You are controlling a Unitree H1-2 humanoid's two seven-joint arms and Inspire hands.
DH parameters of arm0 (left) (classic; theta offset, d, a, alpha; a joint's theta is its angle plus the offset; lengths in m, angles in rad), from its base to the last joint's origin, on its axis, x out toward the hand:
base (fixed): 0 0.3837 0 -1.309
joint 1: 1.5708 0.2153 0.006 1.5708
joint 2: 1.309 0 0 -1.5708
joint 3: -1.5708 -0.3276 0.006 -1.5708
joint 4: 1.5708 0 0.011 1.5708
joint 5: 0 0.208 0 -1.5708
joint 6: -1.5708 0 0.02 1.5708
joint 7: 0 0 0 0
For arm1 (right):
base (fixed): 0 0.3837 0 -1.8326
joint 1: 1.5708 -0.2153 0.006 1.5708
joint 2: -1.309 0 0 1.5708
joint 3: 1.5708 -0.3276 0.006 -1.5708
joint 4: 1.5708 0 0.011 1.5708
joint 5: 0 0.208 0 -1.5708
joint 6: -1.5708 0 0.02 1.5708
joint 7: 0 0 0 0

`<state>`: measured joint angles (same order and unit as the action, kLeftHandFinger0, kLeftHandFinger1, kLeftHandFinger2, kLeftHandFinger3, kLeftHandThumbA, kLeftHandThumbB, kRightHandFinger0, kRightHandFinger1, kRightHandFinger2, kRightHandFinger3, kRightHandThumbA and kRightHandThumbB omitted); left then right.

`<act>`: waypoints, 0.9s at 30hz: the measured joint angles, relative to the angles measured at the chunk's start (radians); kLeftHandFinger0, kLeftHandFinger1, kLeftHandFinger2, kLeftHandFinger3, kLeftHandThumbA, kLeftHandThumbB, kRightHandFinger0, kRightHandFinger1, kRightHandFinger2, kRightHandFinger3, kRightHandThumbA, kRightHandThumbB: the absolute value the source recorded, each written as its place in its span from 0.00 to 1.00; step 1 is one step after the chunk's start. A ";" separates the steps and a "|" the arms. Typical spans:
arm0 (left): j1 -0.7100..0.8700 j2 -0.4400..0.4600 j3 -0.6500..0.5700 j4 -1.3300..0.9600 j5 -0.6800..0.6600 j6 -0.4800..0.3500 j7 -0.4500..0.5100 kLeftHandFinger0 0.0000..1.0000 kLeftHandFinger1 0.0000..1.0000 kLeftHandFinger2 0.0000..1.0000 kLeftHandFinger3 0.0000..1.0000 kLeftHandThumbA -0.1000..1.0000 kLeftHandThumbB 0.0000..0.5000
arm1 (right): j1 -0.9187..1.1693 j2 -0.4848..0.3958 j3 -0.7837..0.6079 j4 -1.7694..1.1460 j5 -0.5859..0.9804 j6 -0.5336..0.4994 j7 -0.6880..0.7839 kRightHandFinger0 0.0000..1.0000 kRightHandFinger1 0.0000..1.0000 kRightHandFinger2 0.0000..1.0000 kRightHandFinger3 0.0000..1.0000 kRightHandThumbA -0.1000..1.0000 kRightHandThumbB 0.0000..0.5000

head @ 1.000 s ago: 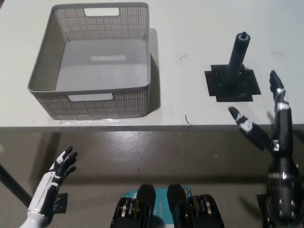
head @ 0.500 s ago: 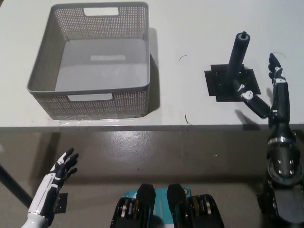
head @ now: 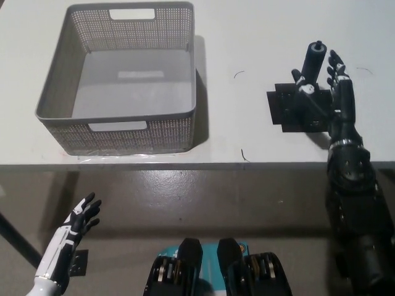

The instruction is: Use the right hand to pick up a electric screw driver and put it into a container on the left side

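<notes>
A: Where does the electric screw driver (head: 310,66) stand?

B: Upright on its black base plate (head: 287,110), near the table's (head: 247,37) right edge, well apart from the grey container (head: 123,126) at the left end.

A: And the right hand (head: 327,92)?

B: Spread around the shaft, fingers apart, nothing gripped yet. The left hand (head: 79,223) hangs open below the front edge.

A: What matters for the grasp?

B: I'd close squarely round the shaft, then lift straight up so it doesn't tip.
</notes>
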<state>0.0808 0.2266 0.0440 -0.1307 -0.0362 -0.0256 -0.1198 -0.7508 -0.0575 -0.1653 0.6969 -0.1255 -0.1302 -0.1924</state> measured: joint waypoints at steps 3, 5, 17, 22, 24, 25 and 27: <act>-0.005 0.001 0.000 0.001 0.000 0.000 -0.001 1.00 1.00 1.00 1.00 1.00 0.56 | -0.041 0.000 0.001 0.063 0.009 0.001 -0.002 1.00 1.00 1.00 1.00 0.90 0.93; -0.007 0.002 0.000 0.001 0.000 -0.001 -0.001 1.00 1.00 1.00 1.00 1.00 0.57 | -0.059 -0.001 0.002 0.095 0.011 0.001 -0.005 1.00 1.00 1.00 1.00 0.94 0.99; -0.006 0.007 0.000 0.008 -0.001 -0.006 -0.015 1.00 1.00 1.00 1.00 1.00 0.62 | -0.201 -0.039 0.006 0.377 0.019 -0.003 -0.022 1.00 1.00 1.00 1.00 0.97 0.95; -0.005 0.009 0.004 0.008 -0.006 -0.006 -0.016 1.00 1.00 1.00 1.00 1.00 0.65 | -0.256 -0.055 0.005 0.474 0.035 -0.010 -0.030 1.00 1.00 1.00 1.00 0.94 0.91; -0.004 0.009 0.006 0.008 -0.009 -0.006 -0.016 1.00 1.00 1.00 1.00 1.00 0.66 | -0.274 -0.060 0.003 0.511 0.042 -0.018 -0.030 1.00 1.00 1.00 1.00 0.93 0.90; -0.004 0.009 0.006 0.008 -0.011 -0.006 -0.016 1.00 1.00 1.00 1.00 1.00 0.64 | -0.283 -0.062 0.003 0.531 0.045 -0.021 -0.030 1.00 1.00 1.00 1.00 0.93 0.89; -0.003 0.009 0.007 0.008 -0.014 -0.006 -0.017 1.00 1.00 1.00 1.00 1.00 0.62 | -0.301 -0.067 0.003 0.565 0.051 -0.023 -0.030 1.00 1.00 1.00 1.00 0.92 0.90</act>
<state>0.0783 0.2357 0.0514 -0.1231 -0.0505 -0.0317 -0.1366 -1.0513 -0.1245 -0.1623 1.2618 -0.0742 -0.1531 -0.2229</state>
